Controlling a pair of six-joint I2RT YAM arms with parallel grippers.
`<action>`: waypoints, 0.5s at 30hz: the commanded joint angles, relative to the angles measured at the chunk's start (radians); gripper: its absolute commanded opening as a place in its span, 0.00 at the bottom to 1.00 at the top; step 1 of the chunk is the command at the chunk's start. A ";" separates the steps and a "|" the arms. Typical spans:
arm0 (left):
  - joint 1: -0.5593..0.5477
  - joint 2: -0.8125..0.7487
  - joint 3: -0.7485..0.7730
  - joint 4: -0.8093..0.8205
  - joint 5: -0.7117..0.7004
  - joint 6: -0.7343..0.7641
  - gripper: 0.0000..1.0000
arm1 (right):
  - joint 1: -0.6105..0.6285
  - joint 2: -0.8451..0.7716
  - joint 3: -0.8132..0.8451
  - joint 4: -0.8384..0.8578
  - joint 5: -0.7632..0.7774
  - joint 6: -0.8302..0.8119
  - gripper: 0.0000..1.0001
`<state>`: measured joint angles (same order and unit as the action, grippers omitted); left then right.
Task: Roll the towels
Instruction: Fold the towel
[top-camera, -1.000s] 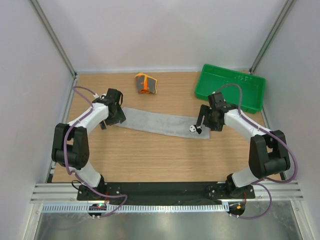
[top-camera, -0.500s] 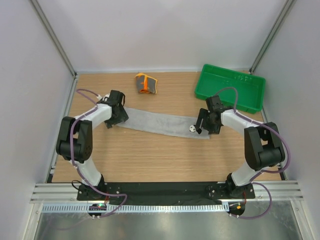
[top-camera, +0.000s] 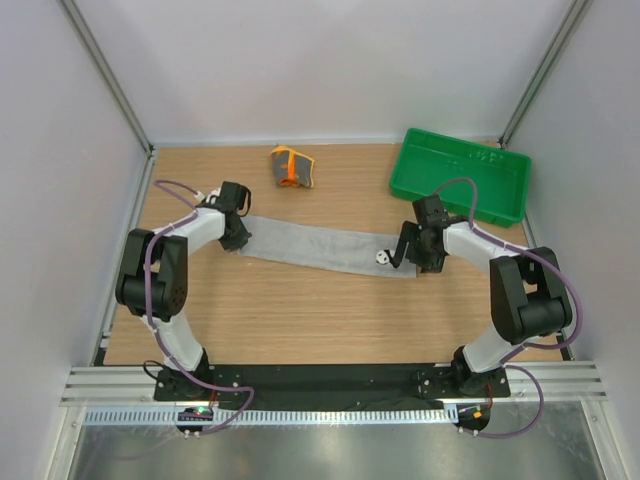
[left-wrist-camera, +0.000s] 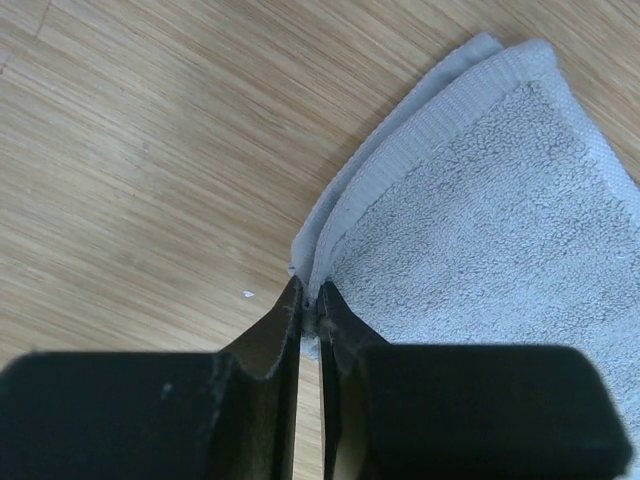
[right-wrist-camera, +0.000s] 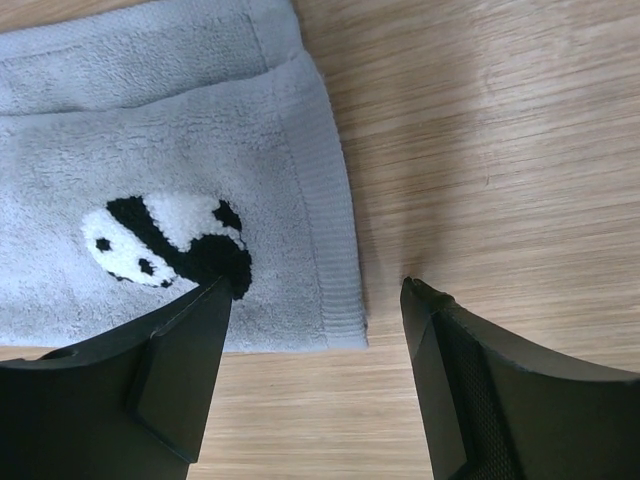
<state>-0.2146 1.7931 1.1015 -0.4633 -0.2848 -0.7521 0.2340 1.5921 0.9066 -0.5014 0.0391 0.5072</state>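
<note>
The grey towel (top-camera: 320, 248) lies flat across the table's middle, its long axis running left to right. The left gripper (left-wrist-camera: 310, 300) pinches its left end. The right gripper (right-wrist-camera: 318, 292) hangs spread over its right end.

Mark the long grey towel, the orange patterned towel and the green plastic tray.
Long light grey towel (top-camera: 320, 248): top view, middle of the strip.
Orange patterned towel (top-camera: 291, 167): top view, its centre.
Green plastic tray (top-camera: 450, 160): top view, bare floor.

You have the spread towel (top-camera: 320, 247) lying across the middle of the counter (top-camera: 300, 315), your left tool (top-camera: 233, 243) at its left end, your right tool (top-camera: 406, 258) at its right end. The bundled towel (top-camera: 291, 166) sits behind it, and the tray (top-camera: 462, 182) is back right.
</note>
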 joint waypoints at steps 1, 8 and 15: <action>0.009 -0.030 -0.034 -0.031 -0.034 -0.009 0.09 | -0.002 -0.046 -0.002 -0.008 0.019 -0.004 0.75; 0.009 -0.156 -0.149 -0.095 -0.077 -0.026 0.12 | -0.002 -0.110 -0.029 -0.016 -0.004 -0.012 0.75; 0.009 -0.219 -0.186 -0.117 -0.030 -0.023 0.49 | -0.002 -0.095 -0.077 0.063 -0.088 0.014 0.75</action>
<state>-0.2131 1.6176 0.9215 -0.5571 -0.3237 -0.7631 0.2337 1.5055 0.8482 -0.4889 0.0063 0.5076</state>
